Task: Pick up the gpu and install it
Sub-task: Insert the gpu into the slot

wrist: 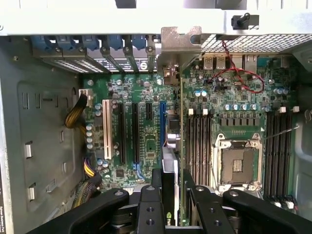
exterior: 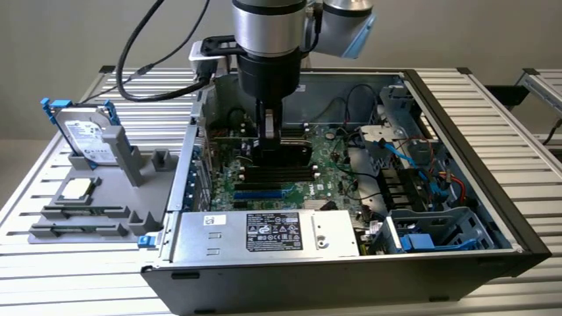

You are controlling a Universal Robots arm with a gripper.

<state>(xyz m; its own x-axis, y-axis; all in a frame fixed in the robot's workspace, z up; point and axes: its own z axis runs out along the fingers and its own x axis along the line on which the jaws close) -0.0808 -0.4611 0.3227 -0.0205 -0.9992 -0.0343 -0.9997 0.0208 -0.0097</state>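
The hand (wrist: 171, 178) was clenched on the gpu (wrist: 173, 136), its black fingers (wrist: 155, 195) pressing both faces of the card, which stood on edge between them. In the exterior view the hand (exterior: 268, 135) hung straight down inside the open computer case (exterior: 457, 131), with the gpu (exterior: 290, 155) low over the motherboard (exterior: 333, 164). In the wrist view the card's silver bracket (wrist: 180, 41) reached the rear wall of the case, and the card ran just beside a blue slot (wrist: 162, 122); whether its edge sat in a slot could not be told. Black expansion slots (wrist: 119, 131) lay on one side of it, memory slots (wrist: 197, 146) and the bare CPU socket (wrist: 237, 163) on the other. The power supply (exterior: 263, 234) sat at the case's near edge. Outside the case, toward the exterior view's left, a grey holder (exterior: 105, 210) on the slatted surface (exterior: 491, 92) carried a hard drive (exterior: 83, 135) in a blue frame and a small square CPU chip (exterior: 75, 189).
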